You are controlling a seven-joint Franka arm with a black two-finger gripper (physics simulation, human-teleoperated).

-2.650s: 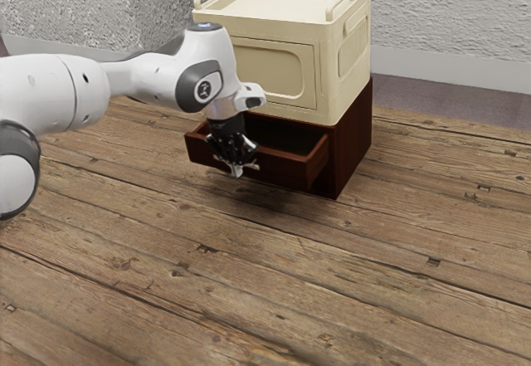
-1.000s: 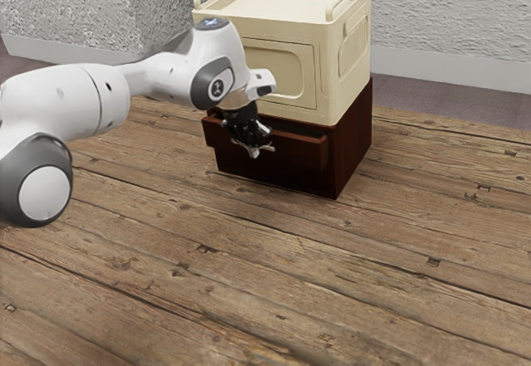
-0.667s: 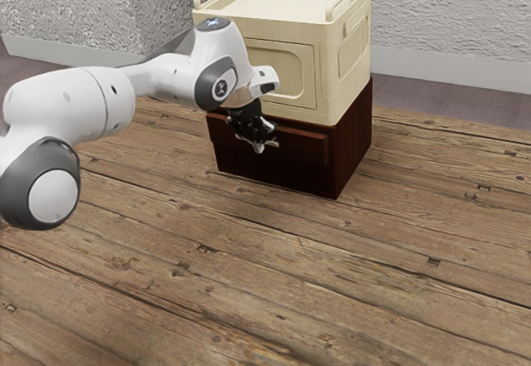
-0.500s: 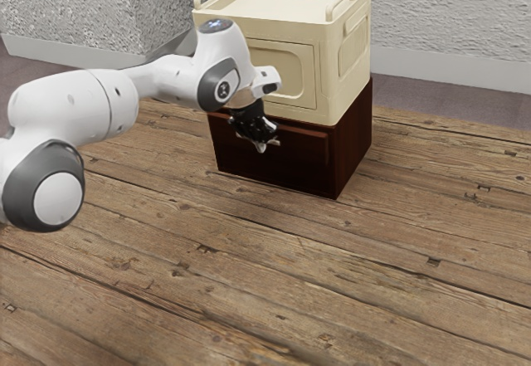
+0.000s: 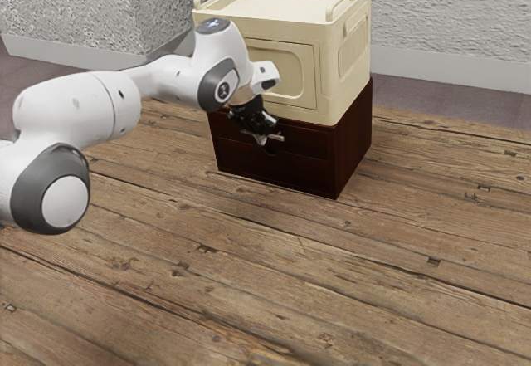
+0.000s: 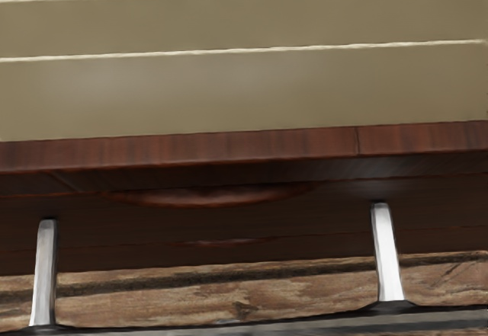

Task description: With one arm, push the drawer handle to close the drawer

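The drawer sits flush in the dark cabinet, under a cream box; a rough wall stands on the far side. The gripper is at the handle, its fingers wide open.

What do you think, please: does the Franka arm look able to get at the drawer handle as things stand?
Most likely yes: its gripper is right at the handle, with nothing visible in the way; the cream box sits higher, on top of the dark cabinet.
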